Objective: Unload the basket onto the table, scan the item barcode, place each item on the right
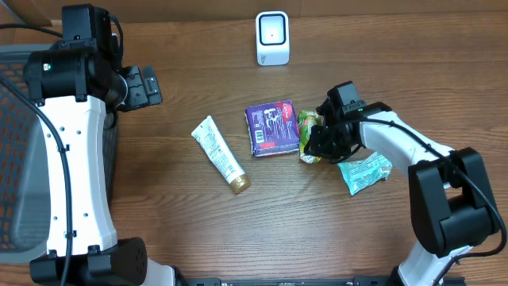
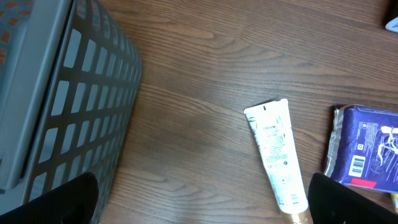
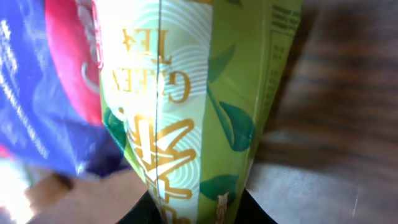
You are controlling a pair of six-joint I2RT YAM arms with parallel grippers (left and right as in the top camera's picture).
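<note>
Green tea packet (image 3: 186, 93) is pinched at one end between the close-set fingers of the right claw (image 1: 316, 143), its body reaching forward from the claw, just beside a purple packet (image 1: 272, 127) on the counter (image 1: 159, 214). The left claw (image 2: 204, 204) hangs spread wide with nothing between its fingers, a white tube (image 2: 277, 152) lying just ahead of it.

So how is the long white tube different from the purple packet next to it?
The white plastic tube with a gold cap is long and thin; the flat purple packet is nearly square. The tube lies slanted and alone; the purple packet has a green tea packet right beside it. Both lie flat on the wooden table.
</note>
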